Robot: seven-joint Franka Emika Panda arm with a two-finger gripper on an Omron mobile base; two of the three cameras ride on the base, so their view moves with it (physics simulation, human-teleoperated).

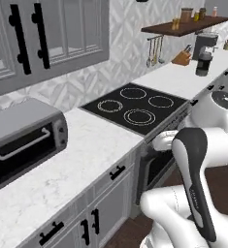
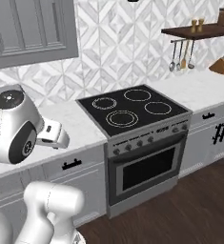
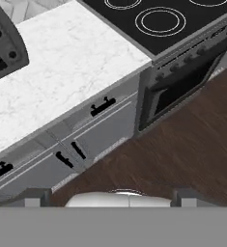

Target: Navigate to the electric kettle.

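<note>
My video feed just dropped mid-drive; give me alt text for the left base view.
The small dark grey cylindrical electric kettle stands far off on the white marble counter, top right, in front of a taller black-and-silver coffee machine and near a wooden knife block. A black four-ring cooktop lies mid-frame, a grey toaster oven at left.

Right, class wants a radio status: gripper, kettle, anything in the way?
Gripper state unclear, aimed at floor. Electric kettle far along counter, beside coffee machine. Stove lies between; floor route looks open.
</note>
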